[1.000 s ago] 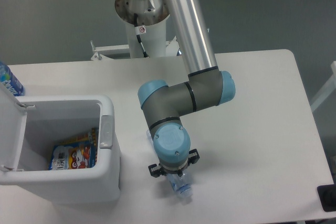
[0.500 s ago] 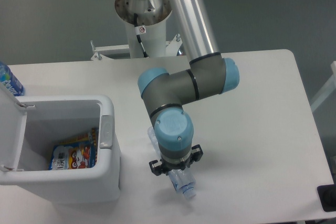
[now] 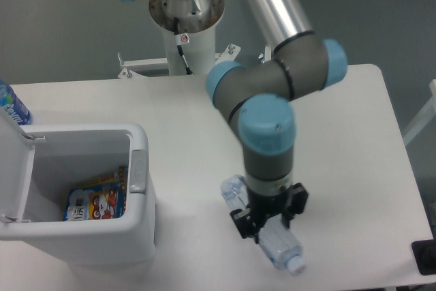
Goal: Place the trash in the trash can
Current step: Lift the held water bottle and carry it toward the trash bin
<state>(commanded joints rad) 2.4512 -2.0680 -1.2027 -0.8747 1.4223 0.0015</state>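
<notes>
The white table (image 3: 340,141) carried everything, and the trash can (image 3: 82,243) stood at its left front part as the landmark. The grey and light-blue arm (image 3: 272,93) reached down from the base behind the table and hung over the tabletop well to the right of the trash can.

The trash can was a white rectangular bin, its hinged lid (image 3: 15,168) flipped up on the left side and a grey latch tab (image 3: 138,171) on its right rim. Its mouth was open to the camera.

The crushed clear bottle (image 3: 269,240) was to the right of the trash can, well apart from it. Its long axis ran diagonally, from an upper-left end nearer the trash can down to the lower right, where its white cap (image 3: 296,264) pointed toward the front edge of the table, away from the bin. The body looked see-through, dented and pale bluish. It was held clear of the table.

The gripper (image 3: 267,221) was clenched across the middle of the bottle, one black finger on each side of it.

The blue snack wrapper (image 3: 95,202) lay flat on the floor of the trash can, showing a cartoon figure and a yellow-orange edge.

A blue-labelled bottle (image 3: 10,103) stood just behind the trash can's left corner, cut by the picture's edge.
</notes>
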